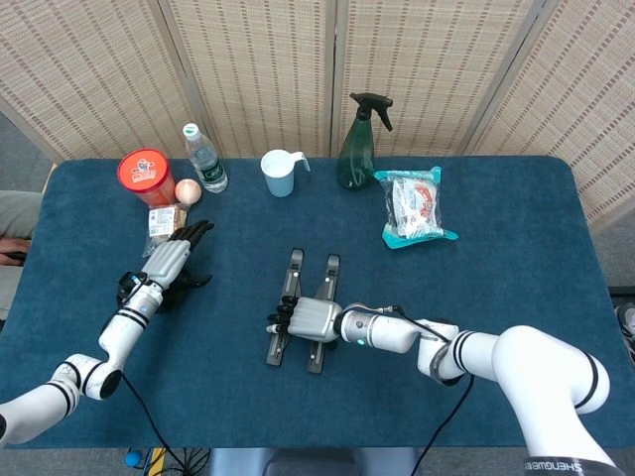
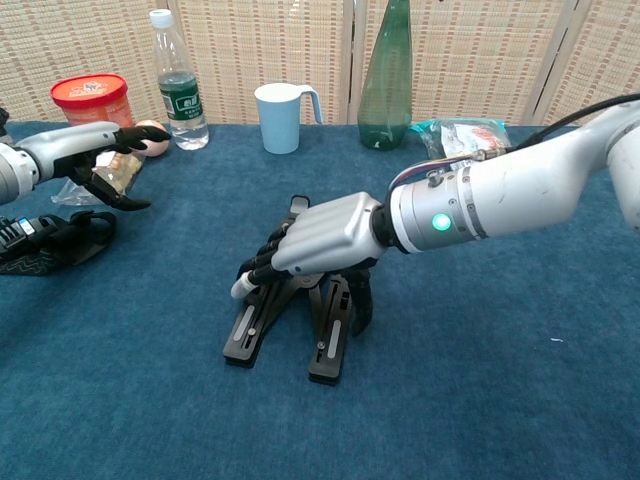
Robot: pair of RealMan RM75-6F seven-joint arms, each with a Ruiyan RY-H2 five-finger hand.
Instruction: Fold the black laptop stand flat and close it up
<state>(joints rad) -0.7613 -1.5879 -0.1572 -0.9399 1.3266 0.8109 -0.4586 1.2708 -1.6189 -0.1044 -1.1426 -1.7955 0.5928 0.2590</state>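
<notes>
The black laptop stand [image 1: 331, 270] lies low on the blue table's middle, its two bars [image 2: 248, 330] spread a little apart and joined by cross links. My right hand [image 1: 309, 318] lies on top of it, with the fingers [image 2: 262, 270] stretched over the left bar and the thumb pointing down at the outer side of the right bar. It covers the stand's middle and lifts nothing. My left hand [image 1: 171, 261] hovers far to the left with fingers apart and nothing in it; the chest view shows the left hand [image 2: 95, 150] beside a small packet.
Along the back stand a red tub [image 1: 145, 175], a water bottle [image 1: 204, 159], a pale cup [image 1: 280, 174] and a green spray bottle [image 1: 357, 146]. A snack bag [image 1: 415, 206] lies at the right, a small packet [image 1: 166, 223] at the left.
</notes>
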